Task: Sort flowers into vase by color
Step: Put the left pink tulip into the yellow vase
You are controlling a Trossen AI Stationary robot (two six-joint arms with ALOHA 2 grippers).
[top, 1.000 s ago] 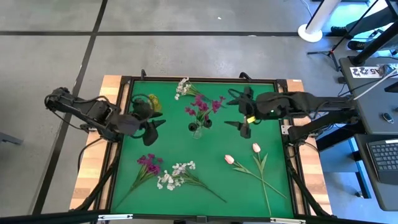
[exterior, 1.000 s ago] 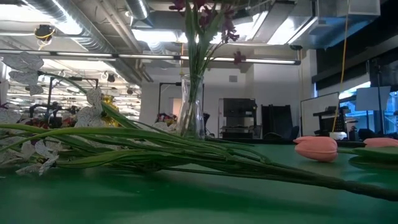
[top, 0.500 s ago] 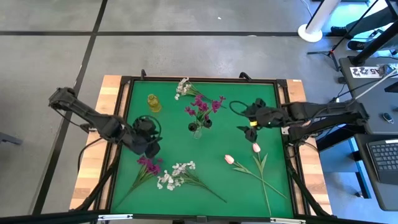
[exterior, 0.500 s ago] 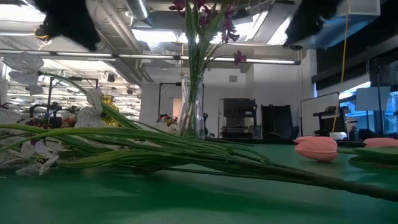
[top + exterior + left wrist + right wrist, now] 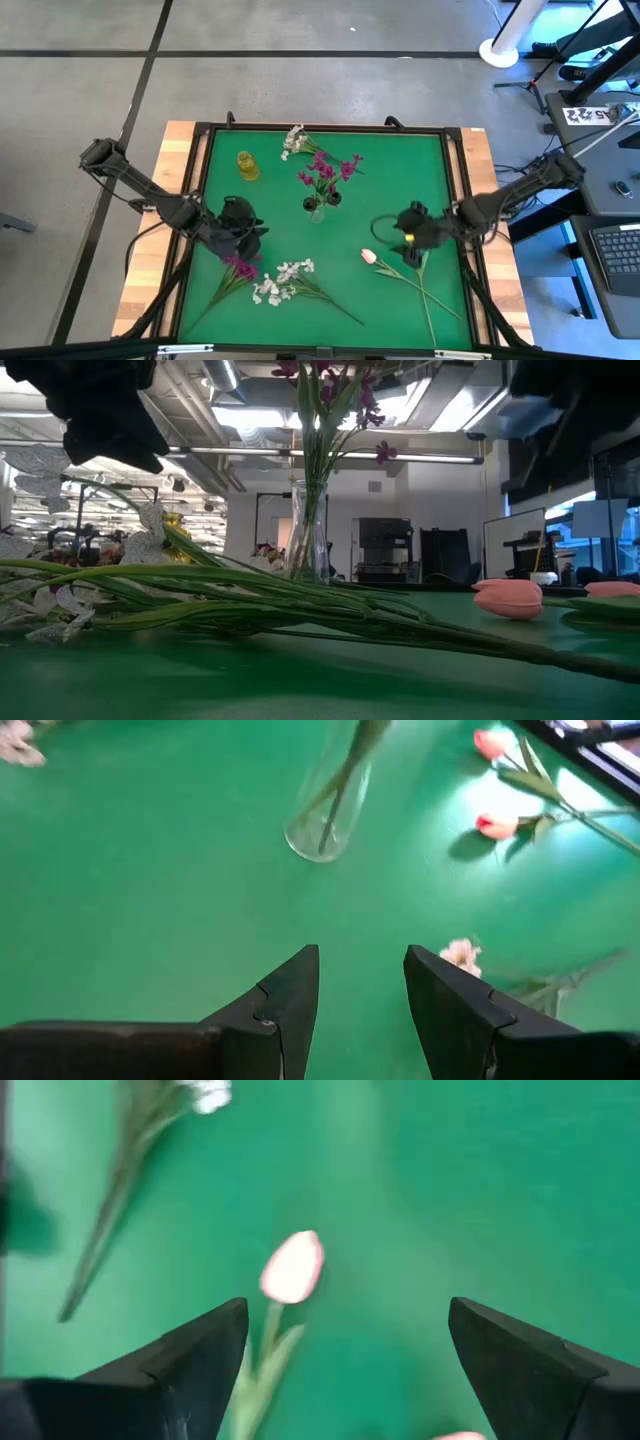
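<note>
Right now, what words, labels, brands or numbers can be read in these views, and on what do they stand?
White card with dark characters, right of the table: too blurred to read.
Black keyboard: key legends too small to read.
Green table mat and clear glass vase: no text visible.

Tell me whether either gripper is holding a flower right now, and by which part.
Nothing is held. The left gripper and the right gripper are both open and empty above the green mat.
</note>
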